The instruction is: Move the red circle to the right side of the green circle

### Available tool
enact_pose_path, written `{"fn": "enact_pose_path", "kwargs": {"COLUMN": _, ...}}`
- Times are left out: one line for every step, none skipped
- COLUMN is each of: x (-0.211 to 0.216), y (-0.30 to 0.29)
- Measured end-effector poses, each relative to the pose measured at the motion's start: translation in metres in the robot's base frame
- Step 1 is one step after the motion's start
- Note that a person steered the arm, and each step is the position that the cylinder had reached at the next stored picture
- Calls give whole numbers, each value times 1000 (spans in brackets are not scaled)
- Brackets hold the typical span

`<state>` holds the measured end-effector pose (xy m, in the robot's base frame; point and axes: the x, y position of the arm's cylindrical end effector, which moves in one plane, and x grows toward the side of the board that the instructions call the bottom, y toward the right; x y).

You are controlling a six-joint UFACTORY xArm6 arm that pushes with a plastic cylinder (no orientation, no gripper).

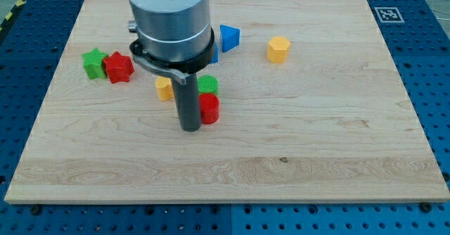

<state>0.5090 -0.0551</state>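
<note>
The red circle [209, 109] lies near the board's middle, just below the green circle [208, 86] and touching it. My tip [190, 129] stands right against the red circle's left side. The rod and the arm's grey body hide part of both circles' left edges.
A yellow block [164, 89] sits left of the rod. A green star [93, 62] and a red star [118, 67] lie at the view's left. A blue triangle [228, 37] and a yellow hexagon [278, 49] lie toward the top. The wooden board [337, 150] rests on a blue table.
</note>
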Motion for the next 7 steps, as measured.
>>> {"fn": "enact_pose_path", "kwargs": {"x": -14, "y": 8}}
{"fn": "enact_pose_path", "kwargs": {"x": -19, "y": 20}}
{"fn": "enact_pose_path", "kwargs": {"x": -15, "y": 35}}
{"fn": "enact_pose_path", "kwargs": {"x": 3, "y": 53}}
{"fn": "enact_pose_path", "kwargs": {"x": 3, "y": 63}}
{"fn": "enact_pose_path", "kwargs": {"x": -1, "y": 62}}
{"fn": "enact_pose_path", "kwargs": {"x": -15, "y": 55}}
